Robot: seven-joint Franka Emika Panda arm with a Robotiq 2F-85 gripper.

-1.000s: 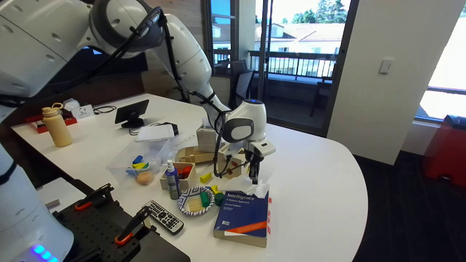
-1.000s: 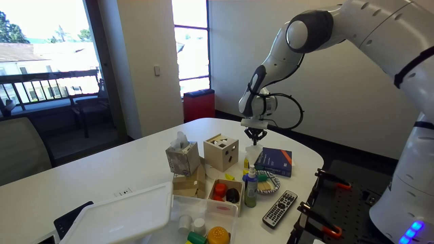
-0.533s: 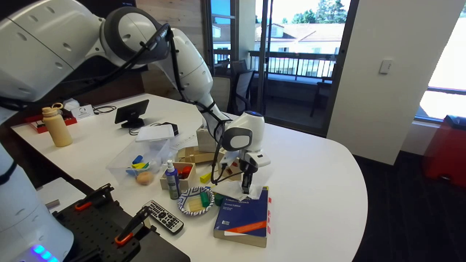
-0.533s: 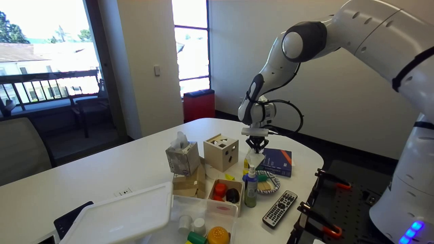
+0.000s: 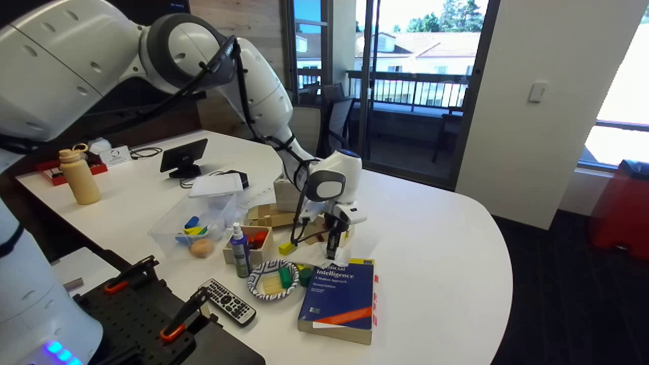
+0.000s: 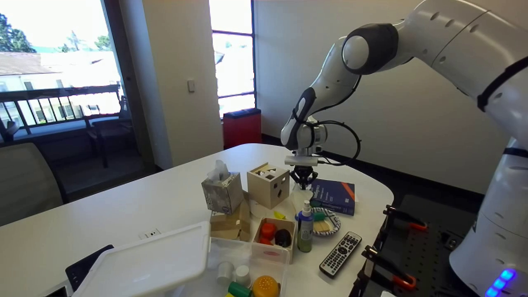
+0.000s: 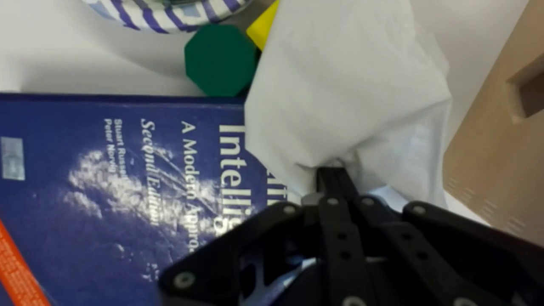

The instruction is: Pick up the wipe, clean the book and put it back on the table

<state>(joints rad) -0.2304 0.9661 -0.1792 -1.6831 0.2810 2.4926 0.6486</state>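
Note:
My gripper (image 5: pixel 331 256) is shut on the white wipe (image 7: pixel 340 93), low at the title end of the book. The wipe hangs spread out below the fingertips and also shows in an exterior view (image 6: pixel 302 199). One edge of it overlaps the top end of the blue book (image 5: pixel 337 296). The book lies flat on the white table (image 5: pixel 436 263), with its red-orange band at the end away from the gripper. In the wrist view the book's cover (image 7: pixel 85 238) has pale shiny patches, glare or wetness, I cannot tell which.
A wooden shape box (image 6: pixel 268 185) stands close beside the gripper. A green block (image 7: pixel 221 59) and a patterned bowl (image 5: pixel 274 281) sit beside the book. A spray bottle (image 5: pixel 240 251), a remote (image 5: pixel 228 302) and a tissue box (image 6: pixel 225 192) are nearby.
The gripper came down with the wipe over the book's top end, then shifted towards the wooden shape box. More of the title shows now. The book has not moved.

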